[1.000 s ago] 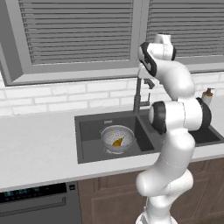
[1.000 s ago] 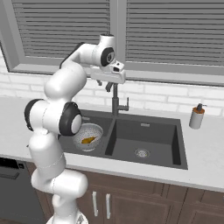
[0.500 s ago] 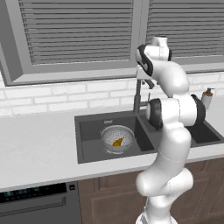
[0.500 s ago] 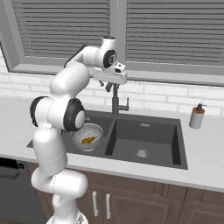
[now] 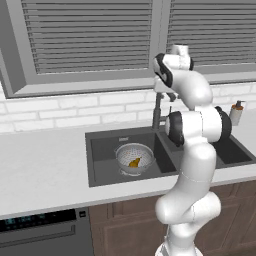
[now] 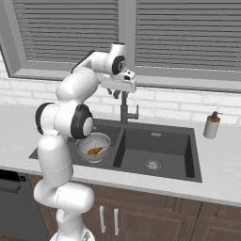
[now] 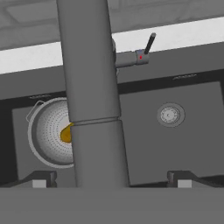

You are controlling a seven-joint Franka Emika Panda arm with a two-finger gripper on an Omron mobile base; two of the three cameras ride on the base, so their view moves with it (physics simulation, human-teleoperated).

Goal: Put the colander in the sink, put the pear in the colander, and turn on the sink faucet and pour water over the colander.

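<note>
The silver mesh colander [image 5: 134, 158] [image 6: 94, 146] [image 7: 48, 131] sits in the left basin of the dark sink [image 5: 95, 150] [image 6: 162, 141]. The yellow-orange pear [image 5: 134, 162] [image 6: 95, 150] [image 7: 66, 133] lies inside the colander. The thin dark faucet [image 5: 157, 107] [image 6: 124, 109] rises behind the divider. Its spout [image 7: 89, 87] runs up the middle of the hand view. Its side lever [image 7: 149, 43] [image 6: 136, 111] is tilted up. My gripper [image 7: 111, 179] [image 6: 121, 93] [image 5: 167, 94] is open at the top of the faucet. Its fingertips [image 7: 41, 179] straddle the spout with gaps on both sides. No water shows.
A small grey soap dispenser [image 5: 236, 114] [image 6: 212, 125] stands on the counter right of the sink. The right basin holds a round drain [image 6: 151, 164] [image 7: 170, 115]. White brick wall and a window with blinds are close behind the faucet.
My arm's elbow has swung slightly, while the hand has stayed at the faucet's top. The colander and pear have not moved.
</note>
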